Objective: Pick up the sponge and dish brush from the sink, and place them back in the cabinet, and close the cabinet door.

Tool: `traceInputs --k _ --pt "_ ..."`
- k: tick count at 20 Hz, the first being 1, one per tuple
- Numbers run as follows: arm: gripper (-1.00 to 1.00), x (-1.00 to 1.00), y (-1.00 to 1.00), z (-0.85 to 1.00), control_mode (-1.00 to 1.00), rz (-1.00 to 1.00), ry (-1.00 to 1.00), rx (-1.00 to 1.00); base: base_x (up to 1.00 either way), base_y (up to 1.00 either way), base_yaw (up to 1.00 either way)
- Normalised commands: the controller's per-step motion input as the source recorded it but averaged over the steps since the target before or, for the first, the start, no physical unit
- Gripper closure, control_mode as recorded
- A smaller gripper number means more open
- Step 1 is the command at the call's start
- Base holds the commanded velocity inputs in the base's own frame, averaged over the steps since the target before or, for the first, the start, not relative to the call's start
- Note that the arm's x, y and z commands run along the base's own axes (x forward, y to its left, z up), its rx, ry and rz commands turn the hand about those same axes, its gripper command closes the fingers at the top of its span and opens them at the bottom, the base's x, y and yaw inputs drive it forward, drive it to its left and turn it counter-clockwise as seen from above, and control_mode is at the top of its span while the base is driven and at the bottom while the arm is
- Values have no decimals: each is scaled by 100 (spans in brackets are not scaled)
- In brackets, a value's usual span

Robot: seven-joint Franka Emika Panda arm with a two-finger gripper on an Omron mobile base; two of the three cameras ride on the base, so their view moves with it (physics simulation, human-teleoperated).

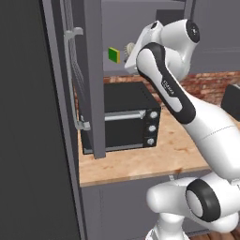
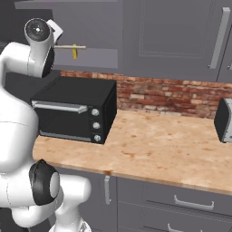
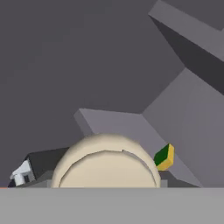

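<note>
We find the dish brush (image 3: 106, 164) raised inside the cabinet (image 1: 140, 14) above the toaster oven (image 1: 124, 119), beside the sponge (image 1: 114, 55), apparently carried, though we cannot tell the gripper's opening; we judge it light, stiff, best held by its handle.

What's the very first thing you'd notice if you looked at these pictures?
The big white robot arm jumps out, reaching up into the open grey cabinet above the black toaster oven. Inside sits the bright green and yellow sponge, with the dish brush looming round and cream-white right in front of the hand camera. The cabinet door hangs wide open on the left.
</note>
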Motion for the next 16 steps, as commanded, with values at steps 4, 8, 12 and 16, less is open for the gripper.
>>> traceInputs --k 4,8,12,16 --pt "100 23 0 0 -100 0 2 9 0 0 0" --pt "100 5 2 -6 -100 0 7 12 0 0 0" --pt "100 7 0 -7 -100 0 2 10 0 0 0" --pt "100 14 0 -2 -100 0 0 7 0 0 0"
